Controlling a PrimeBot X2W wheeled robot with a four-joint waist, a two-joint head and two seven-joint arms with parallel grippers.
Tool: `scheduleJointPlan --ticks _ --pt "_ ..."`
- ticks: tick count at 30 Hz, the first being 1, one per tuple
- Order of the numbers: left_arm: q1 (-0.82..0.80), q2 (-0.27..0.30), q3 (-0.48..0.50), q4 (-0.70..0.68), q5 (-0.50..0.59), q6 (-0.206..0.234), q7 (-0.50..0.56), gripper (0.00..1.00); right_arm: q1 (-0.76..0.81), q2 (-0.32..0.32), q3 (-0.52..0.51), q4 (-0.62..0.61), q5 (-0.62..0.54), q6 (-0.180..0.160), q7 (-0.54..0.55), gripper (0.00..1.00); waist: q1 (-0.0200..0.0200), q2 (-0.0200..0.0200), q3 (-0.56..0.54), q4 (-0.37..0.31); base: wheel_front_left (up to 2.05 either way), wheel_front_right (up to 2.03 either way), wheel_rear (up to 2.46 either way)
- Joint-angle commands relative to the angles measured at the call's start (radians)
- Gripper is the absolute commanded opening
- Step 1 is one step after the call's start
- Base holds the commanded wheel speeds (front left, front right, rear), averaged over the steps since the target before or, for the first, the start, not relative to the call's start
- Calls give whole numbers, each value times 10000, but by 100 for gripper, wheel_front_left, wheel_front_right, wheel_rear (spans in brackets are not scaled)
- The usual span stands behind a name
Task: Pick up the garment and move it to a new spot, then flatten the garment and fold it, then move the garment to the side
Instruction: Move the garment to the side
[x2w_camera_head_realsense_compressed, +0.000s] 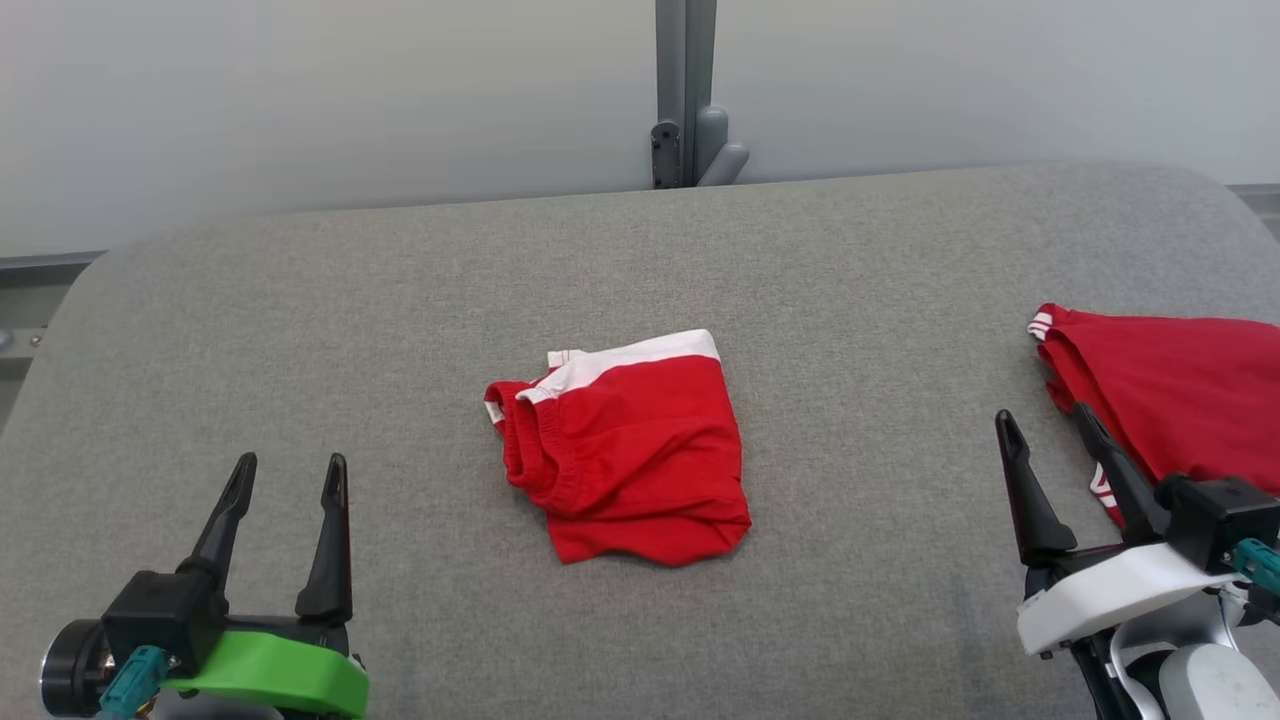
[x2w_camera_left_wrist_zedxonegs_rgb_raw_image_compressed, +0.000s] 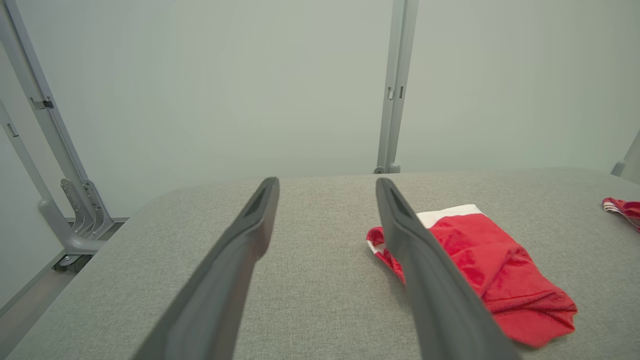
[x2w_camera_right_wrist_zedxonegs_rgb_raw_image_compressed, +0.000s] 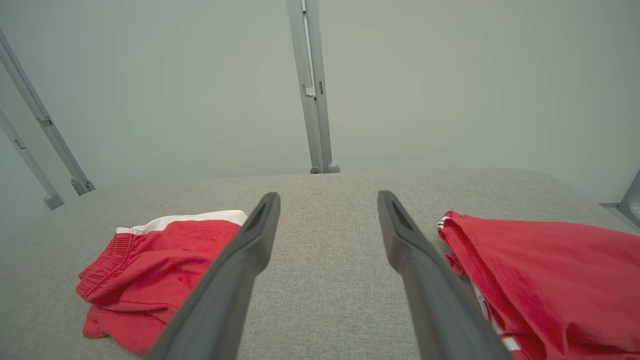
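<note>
The garment (x2w_camera_head_realsense_compressed: 625, 455), a pair of red shorts with a white side stripe, lies bunched and roughly folded near the middle of the grey fabric worktop (x2w_camera_head_realsense_compressed: 300, 320). Its white stripe is turned toward the far edge and its gathered red waistband toward my left. Nothing is touching it. In my left wrist view the same garment (x2w_camera_left_wrist_zedxonegs_rgb_raw_image_compressed: 480, 260) sits just past my right-hand finger, part of it hidden behind that finger. In my right wrist view it (x2w_camera_right_wrist_zedxonegs_rgb_raw_image_compressed: 150, 260) lies to the left of the fingers, creased and rumpled along its near edge. My left pincer (x2w_camera_head_realsense_compressed: 290, 470) hovers at the near left of the worktop, well apart from the garment. Its two dark fingers are spread and there is only bare cloth surface between them. My right pincer (x2w_camera_head_realsense_compressed: 1045, 420) is at the near right, likewise spread and gripping nothing. A second red garment (x2w_camera_head_realsense_compressed: 1180, 390) with white stripes at its edge lies at the far right of the worktop, just beside my right pincer. My outer finger overlaps its edge in the head view, but the finger does not rest on the cloth and only hangs above it. Behind the worktop stands a pale wall with a grey upright post (x2w_camera_head_realsense_compressed: 685, 90) at the middle.
</note>
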Motion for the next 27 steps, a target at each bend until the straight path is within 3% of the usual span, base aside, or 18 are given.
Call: scheduleJointPlan --ticks 1,9,18,27 --pt "-168 78 12 -33 -38 15 -43 100 -73 -30 -33 -2 22 -2 13 100 0 0 93 73 0 0 0" --pt "-807 -46 -45 -318 104 1 -169 100 -904 23 114 400 274 -2 144 100 0 0 1090 608 0 0 0" --pt "-2004 -369 -168 194 143 -313 -627 100 -2596 80 1685 2060 772 -2 301 100 0 0 2392 1295 0 0 0" --pt "-2508 -666 -280 762 205 -477 -898 100 -3834 303 3363 4332 2045 -2 1083 100 0 0 2791 1534 0 0 0"
